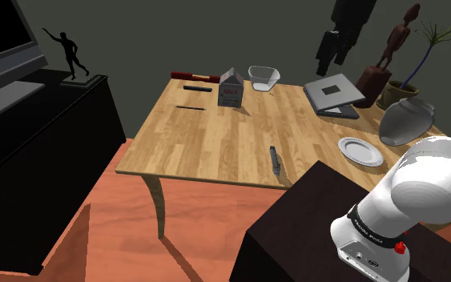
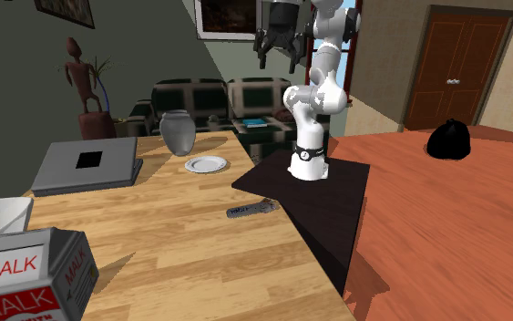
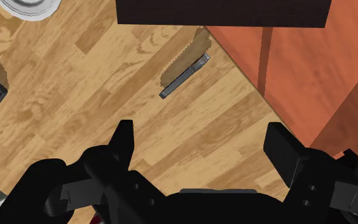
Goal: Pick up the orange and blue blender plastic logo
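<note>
The logo is drawn as a thin dark-grey strip (image 1: 275, 162), lying on the wooden table (image 1: 215, 136) near the edge by the stand. It also shows in the second exterior view, logo (image 2: 251, 209), and in the wrist view, logo (image 3: 184, 76). My gripper (image 2: 279, 55) hangs high above the table, open and holding nothing. Along the hand, the gripper (image 3: 203, 140) has its two black fingers (image 3: 124, 137) wide apart, and the strip lies far below, ahead of them. From the shoulder, the gripper (image 1: 328, 58) is a dark shape up over the table's far side.
A milk carton (image 1: 231, 88), a bowl (image 1: 263, 77), a grey laptop (image 1: 334, 94), a vase (image 1: 408, 120) and a white plate (image 1: 361, 150) stand on the table. The dark stand (image 1: 328, 216) abuts the table edge. A dark cabinet (image 1: 47, 136) sits at the shoulder view's left.
</note>
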